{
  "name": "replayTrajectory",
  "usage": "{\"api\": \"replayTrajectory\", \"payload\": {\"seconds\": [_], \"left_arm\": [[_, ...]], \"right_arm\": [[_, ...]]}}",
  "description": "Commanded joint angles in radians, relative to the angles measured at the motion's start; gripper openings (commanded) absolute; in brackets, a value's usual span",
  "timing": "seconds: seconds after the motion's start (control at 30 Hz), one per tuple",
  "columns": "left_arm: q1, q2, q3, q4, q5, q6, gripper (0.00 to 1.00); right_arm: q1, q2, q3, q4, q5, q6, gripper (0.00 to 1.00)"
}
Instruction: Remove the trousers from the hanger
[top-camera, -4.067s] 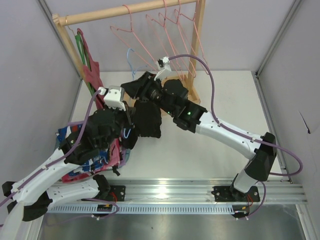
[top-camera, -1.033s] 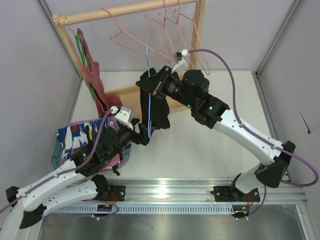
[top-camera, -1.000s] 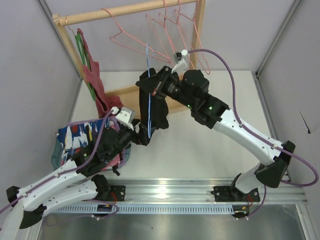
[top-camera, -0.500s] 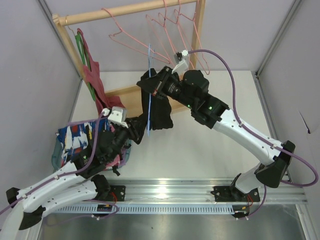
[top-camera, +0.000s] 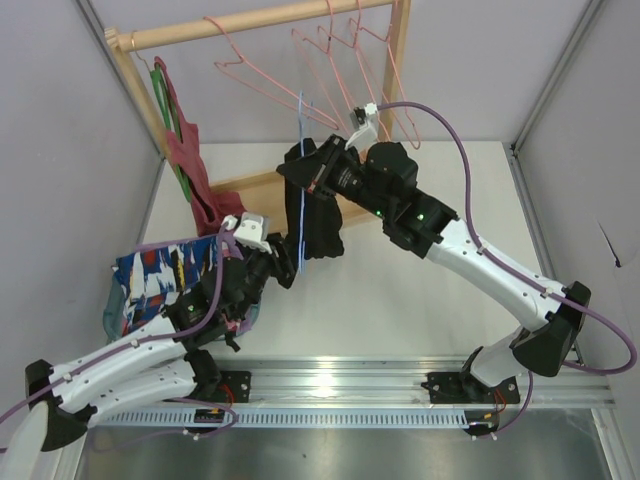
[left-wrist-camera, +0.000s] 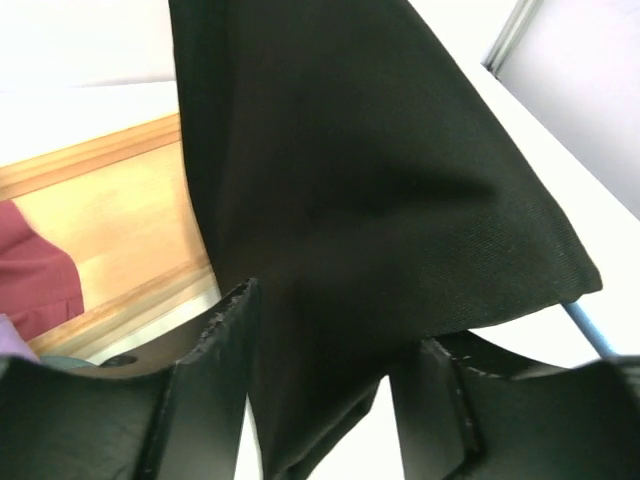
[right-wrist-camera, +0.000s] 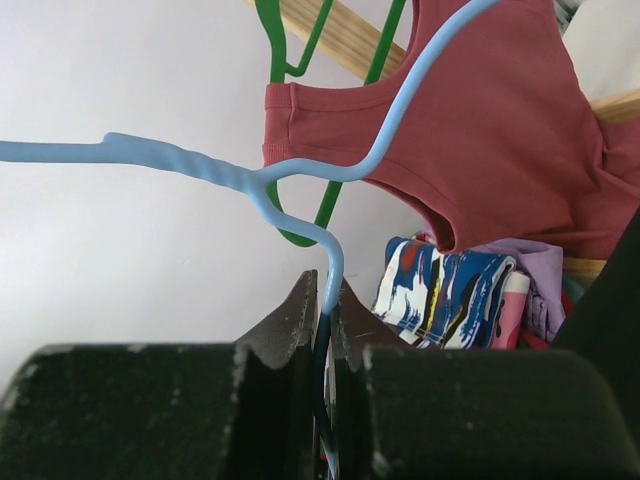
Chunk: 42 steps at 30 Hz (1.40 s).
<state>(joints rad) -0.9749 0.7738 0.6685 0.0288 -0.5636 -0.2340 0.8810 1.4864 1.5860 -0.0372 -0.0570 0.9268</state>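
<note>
The left gripper (left-wrist-camera: 320, 335) reaches to the lower end of the black trousers (top-camera: 322, 215). Its fingers (left-wrist-camera: 215, 370) stand apart, one on each side of the cloth. The trousers hang in the air above the table (top-camera: 420, 300), on the light-blue wire hanger (right-wrist-camera: 200, 165). To the right, the right gripper (right-wrist-camera: 325, 300) is pressed together on the hanger's wire, just beside its twisted neck.

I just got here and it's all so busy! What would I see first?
The black trousers dangling in the middle, draped on a light-blue hanger that the right gripper pinches by its wire. Below, the left gripper has the cloth's lower end between its fingers. At the back left, a dark red top hangs from the wooden rail.
</note>
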Motion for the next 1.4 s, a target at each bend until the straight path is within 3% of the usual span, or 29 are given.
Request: {"api": "replayTrajectory", "payload": {"seconds": [0.0, 0.07, 0.13, 0.17, 0.3, 0.33, 0.37, 0.53, 1.37], "left_arm": [[-0.004, -0.031, -0.033, 0.101, 0.034, 0.015, 0.59], [-0.004, -0.053, -0.067, 0.118, 0.059, 0.03, 0.66], [-0.004, -0.079, -0.086, 0.144, 0.053, 0.048, 0.66], [-0.004, -0.083, -0.102, 0.157, 0.035, 0.048, 0.55], [-0.004, -0.07, -0.106, 0.189, 0.03, 0.042, 0.32], [-0.004, -0.052, -0.101, 0.197, 0.034, 0.042, 0.18], [-0.004, -0.045, -0.099, 0.212, 0.042, 0.048, 0.12], [-0.004, -0.039, -0.072, 0.261, 0.045, 0.084, 0.0], [-0.004, -0.153, 0.232, 0.094, 0.09, 0.143, 0.0]], "right_arm": [[-0.002, -0.069, 0.026, 0.14, -0.006, 0.001, 0.0], [-0.004, -0.067, 0.026, 0.14, -0.013, 0.006, 0.0], [-0.004, -0.069, 0.025, 0.143, -0.018, 0.007, 0.0], [-0.004, -0.071, 0.023, 0.148, -0.021, 0.01, 0.0], [-0.002, -0.069, 0.016, 0.149, -0.024, 0.017, 0.0], [-0.002, -0.069, 0.015, 0.149, -0.024, 0.017, 0.0], [-0.001, -0.068, 0.014, 0.146, -0.024, 0.017, 0.0], [-0.002, -0.075, -0.006, 0.134, -0.007, 0.009, 0.0], [-0.02, -0.103, -0.176, 0.137, -0.014, -0.043, 0.0]]}}
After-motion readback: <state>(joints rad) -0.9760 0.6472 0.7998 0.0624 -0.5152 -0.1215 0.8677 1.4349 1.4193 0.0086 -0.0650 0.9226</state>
